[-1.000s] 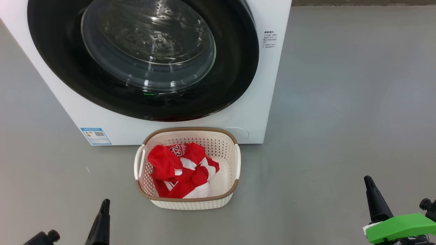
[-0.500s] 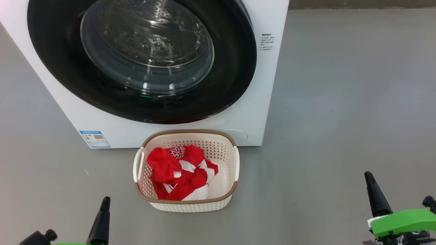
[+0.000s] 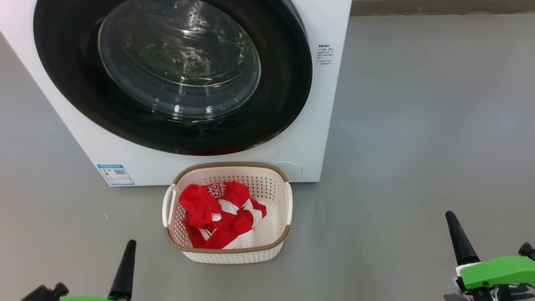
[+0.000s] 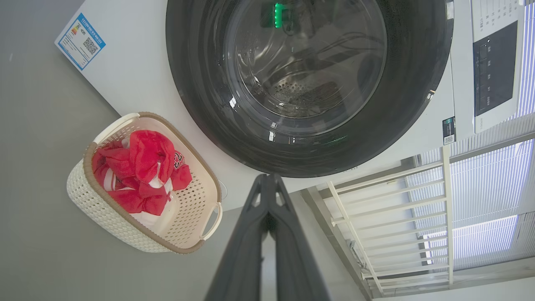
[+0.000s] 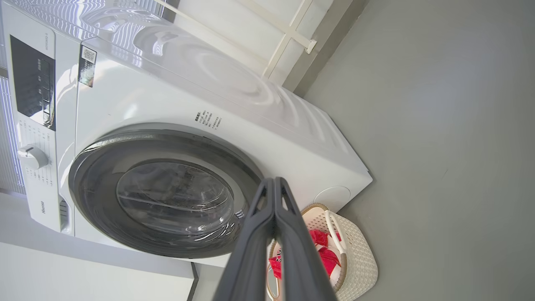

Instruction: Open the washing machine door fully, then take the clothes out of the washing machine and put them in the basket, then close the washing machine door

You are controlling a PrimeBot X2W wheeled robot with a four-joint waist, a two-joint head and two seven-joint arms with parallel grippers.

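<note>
Glossy black door (image 3: 284, 83) with clear glass – red cloth (image 3: 217, 215) in perforated cream plastic basket (image 3: 230, 256), matt grey floor (image 3: 418, 125).

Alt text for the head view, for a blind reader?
A white front-loading washing machine, its round glossy black door shut, stands behind a cream perforated plastic basket holding bright red clothes with white trim. The left gripper and right gripper, both shut, sit at the lower corners.

Left pincer (image 3: 132, 242), right pincer (image 3: 449, 214) — dark tapering fingers (image 3: 460, 244), bright green covers (image 3: 497, 269), black knobs (image 3: 525, 249)
</note>
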